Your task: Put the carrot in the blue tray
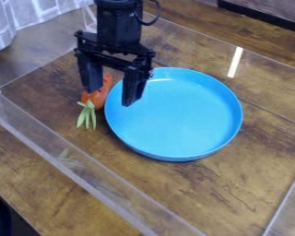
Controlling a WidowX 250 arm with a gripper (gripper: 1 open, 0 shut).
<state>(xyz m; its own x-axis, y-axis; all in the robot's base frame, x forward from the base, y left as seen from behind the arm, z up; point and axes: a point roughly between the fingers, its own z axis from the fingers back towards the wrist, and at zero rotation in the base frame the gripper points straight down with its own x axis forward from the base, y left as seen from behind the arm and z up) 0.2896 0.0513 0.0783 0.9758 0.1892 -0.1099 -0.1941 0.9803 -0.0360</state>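
The carrot (pixel 95 95) lies on the wooden table just left of the blue tray (pixel 187 120), its green top (pixel 86 114) pointing toward the front. Part of its orange body is hidden behind my gripper (pixel 108 94). My gripper points straight down and stands open, one finger in front of the carrot and the other over the tray's left rim. Nothing is held between the fingers. The tray holds nothing.
A clear plastic wall (pixel 64 157) runs along the front left of the wooden table (pixel 236 194). Another clear panel edge (pixel 236 63) stands behind the tray at the right.
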